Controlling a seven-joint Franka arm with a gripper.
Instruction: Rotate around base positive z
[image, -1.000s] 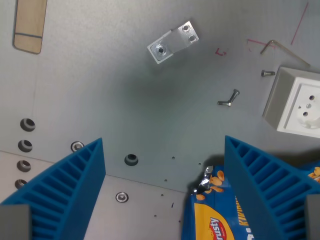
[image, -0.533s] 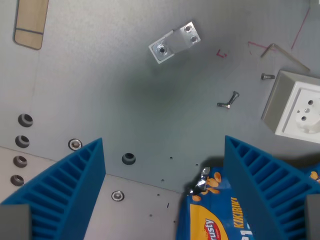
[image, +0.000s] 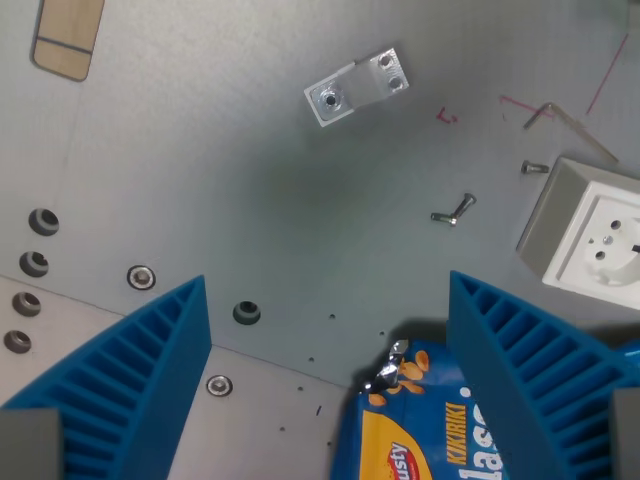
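Note:
My gripper (image: 330, 380) hangs open above a grey metal table (image: 250, 200), its two blue ribbed fingers (image: 130, 390) at the bottom left and bottom right of the wrist view. Nothing is held between them. A blue and yellow snack bag (image: 420, 430) lies on the table at the bottom, close to the right finger, partly cut off by the frame edge.
A small metal bracket (image: 355, 86) lies at the top centre. A white socket box (image: 590, 235) sits at the right edge, with loose screws (image: 452, 210) and an Allen key (image: 565, 118) near it. A wooden piece (image: 68, 38) shows at the top left. Several bolt holes (image: 35, 240) dot the table's left side.
The whole scene has turned and shifted slightly in the wrist view as the camera moved; more of the snack bag now shows. The gripper stays open.

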